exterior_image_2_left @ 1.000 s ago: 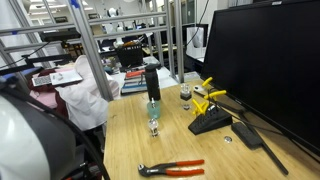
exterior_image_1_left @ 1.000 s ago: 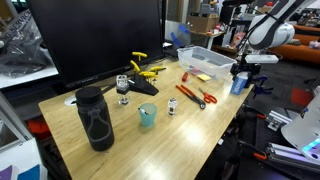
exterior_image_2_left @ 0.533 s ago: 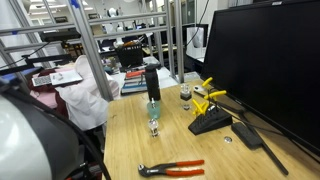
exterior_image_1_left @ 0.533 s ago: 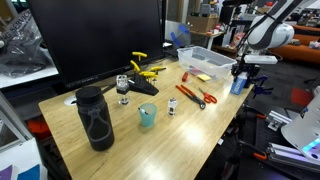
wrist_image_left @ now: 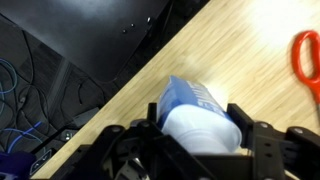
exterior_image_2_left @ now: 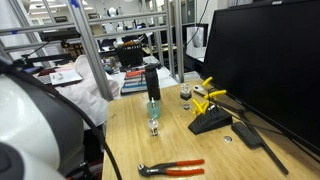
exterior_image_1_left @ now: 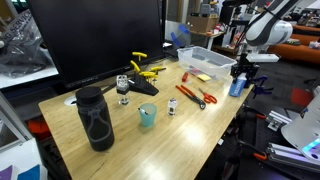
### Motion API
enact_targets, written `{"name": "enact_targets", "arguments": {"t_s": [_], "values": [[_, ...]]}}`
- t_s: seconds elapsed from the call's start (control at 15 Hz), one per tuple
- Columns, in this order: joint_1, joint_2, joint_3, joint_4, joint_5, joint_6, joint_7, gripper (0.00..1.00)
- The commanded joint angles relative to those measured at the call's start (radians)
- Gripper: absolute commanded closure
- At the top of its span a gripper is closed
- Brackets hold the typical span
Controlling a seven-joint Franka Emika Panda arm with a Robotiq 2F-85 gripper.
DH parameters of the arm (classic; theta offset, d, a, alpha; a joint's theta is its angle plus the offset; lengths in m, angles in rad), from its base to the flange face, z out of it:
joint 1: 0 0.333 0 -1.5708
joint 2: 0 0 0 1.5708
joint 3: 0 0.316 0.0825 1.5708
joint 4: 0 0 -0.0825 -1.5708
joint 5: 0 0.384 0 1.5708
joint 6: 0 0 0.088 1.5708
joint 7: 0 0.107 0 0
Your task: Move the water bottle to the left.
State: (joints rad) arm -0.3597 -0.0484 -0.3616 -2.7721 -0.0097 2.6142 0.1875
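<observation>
The water bottle is a blue-and-white bottle with a pale cap, standing at the far right edge of the wooden table. My gripper comes down over it from above, its fingers closed on either side of the bottle. In the wrist view the bottle fills the space between the two fingers of my gripper, cap toward the camera. The bottle is out of view in the exterior view that looks along the monitor.
A large black bottle, a teal cup, a small jar, red pliers, a clear bin, a yellow-handled tool and a big monitor share the table. The table edge is right beside the bottle.
The gripper and the bottle have shifted very slightly. Nothing else has moved.
</observation>
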Motion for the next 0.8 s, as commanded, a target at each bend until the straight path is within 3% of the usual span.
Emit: {"name": "enact_targets", "arguments": {"t_s": [0.0, 0.4, 0.73], "values": [[0.014, -0.079, 0.021, 0.001, -0.026, -0.122, -0.104, 0.55], [0.082, -0.193, 0.115, 0.002, -0.099, -0.282, -0.164, 0.55], [0.232, -0.185, 0.212, 0.083, 0.004, -0.429, -0.226, 0.55]]}}
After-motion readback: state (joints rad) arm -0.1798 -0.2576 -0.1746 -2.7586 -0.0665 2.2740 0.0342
